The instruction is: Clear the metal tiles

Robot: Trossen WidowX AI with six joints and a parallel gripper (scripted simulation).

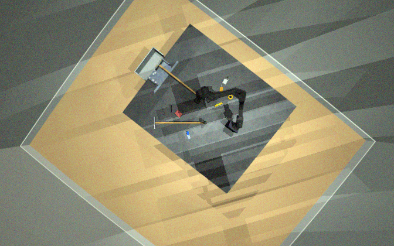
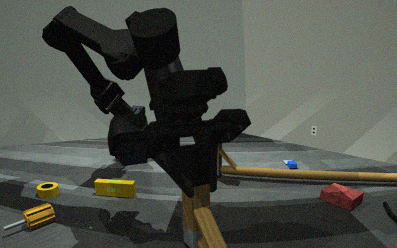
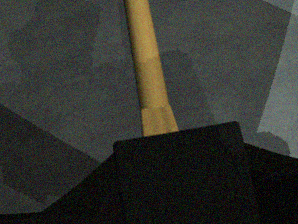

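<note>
My gripper (image 1: 196, 96) (image 2: 201, 191) is shut on the upright wooden grip of the long scraper (image 1: 178, 79) (image 2: 207, 220) (image 3: 148, 75), above the dark mat. Its handle runs to the upper left in the top view, and its head is at the far side of the steel bench plate (image 1: 162, 78), by the catch box (image 1: 143, 60). A few small pale tiles (image 1: 153, 79) lie near the plate's left corner in that view. The wrist view shows only the handle, not the head or the plate. How many tiles are in the box cannot be told.
A second scraper (image 1: 177, 122) (image 2: 317, 173) lies on the mat. Also there are a red block (image 1: 178, 113) (image 2: 342, 196), a yellow block (image 1: 218, 104) (image 2: 115, 188), a yellow ring (image 1: 230, 96) (image 2: 47, 190), an orange-handled tool (image 1: 221, 89) (image 2: 39, 216) and a blue-and-white item (image 1: 188, 135) (image 2: 292, 164).
</note>
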